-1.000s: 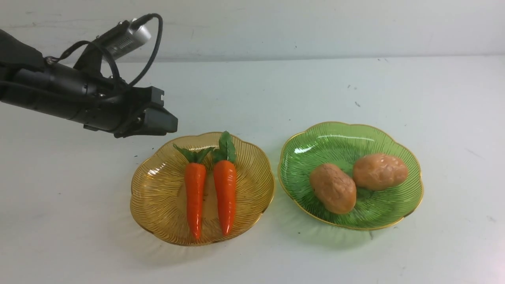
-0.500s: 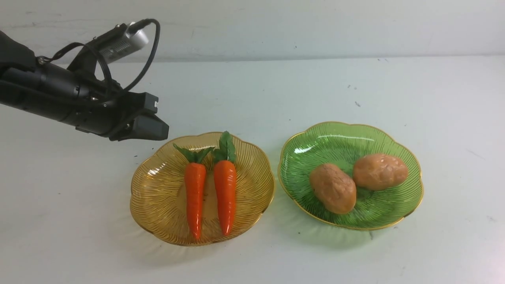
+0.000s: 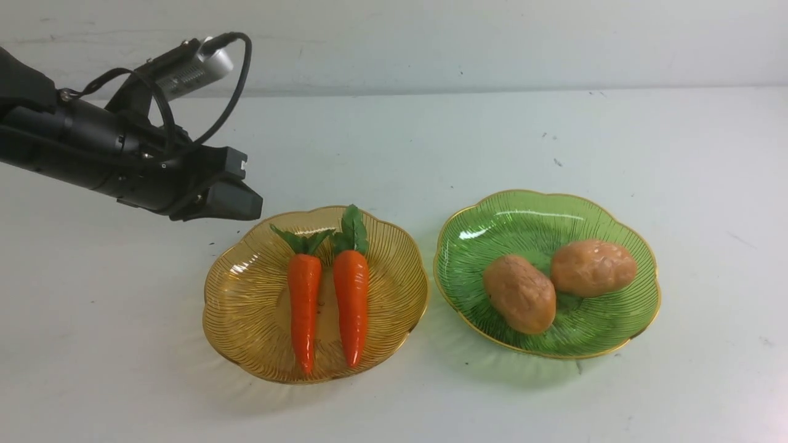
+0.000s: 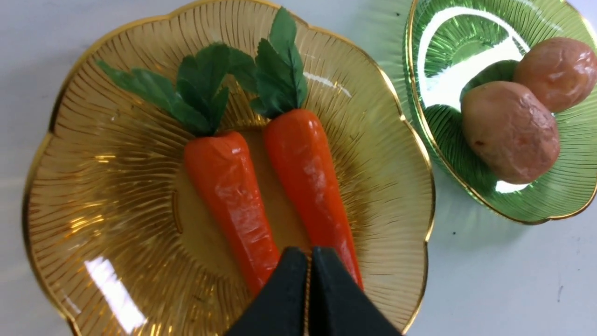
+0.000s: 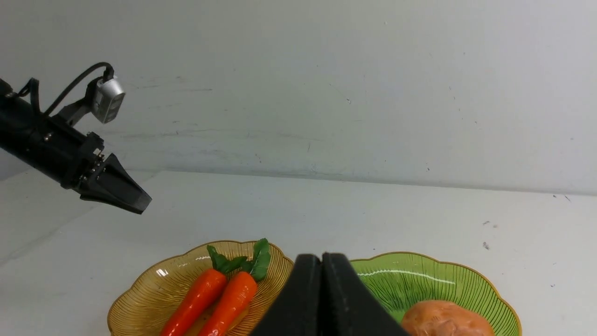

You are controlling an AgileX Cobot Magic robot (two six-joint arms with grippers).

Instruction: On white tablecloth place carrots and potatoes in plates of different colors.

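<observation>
Carrots (image 3: 329,301) lie side by side in the amber plate (image 3: 246,307), potatoes (image 3: 557,283) touching in the green plate (image 3: 480,227) near its middle — sorting apparently complete. Left gripper (image 3: 249,206), at the amber plate's 10 o'clock, and right gripper (image 5: 322,261) are both closed, empty — only retreat seems left.

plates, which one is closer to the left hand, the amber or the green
The amber-yellow plate, the one holding the two carrots. The shut left hand hovers just off its far left rim, while the green plate with the potatoes sits farther right.
</observation>
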